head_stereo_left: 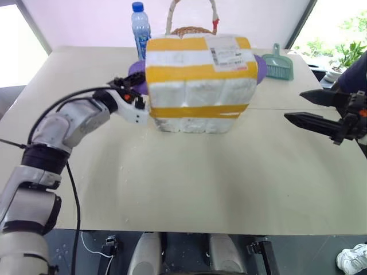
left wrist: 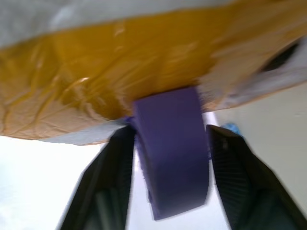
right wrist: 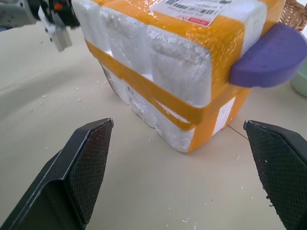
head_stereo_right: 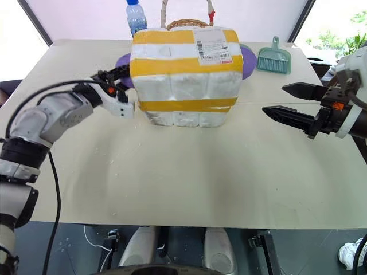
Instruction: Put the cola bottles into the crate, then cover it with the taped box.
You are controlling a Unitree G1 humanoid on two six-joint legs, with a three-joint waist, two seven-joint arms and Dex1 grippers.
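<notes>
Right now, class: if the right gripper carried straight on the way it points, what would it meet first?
Probably the taped box. The right gripper, fingers wide open, aims at the box's lower corner across bare table; nothing lies between, though the exact depth is hard to judge.

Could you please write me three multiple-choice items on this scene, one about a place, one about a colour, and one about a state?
1. Where is the green dustpan?
A. behind the taped box, toward the robot's right
B. on top of the box
C. at the table's near edge

2. What colour are the handles sticking out of the box's sides?
A. red
B. purple
C. black

3. How is the right hand?
A. shut on the box
B. shut on nothing
C. open, off the box

Answers: 1 A, it lies on the table beyond the box's right corner; 2 B, both side handles are purple; 3 C, its fingers stand wide apart, off the box.
</notes>
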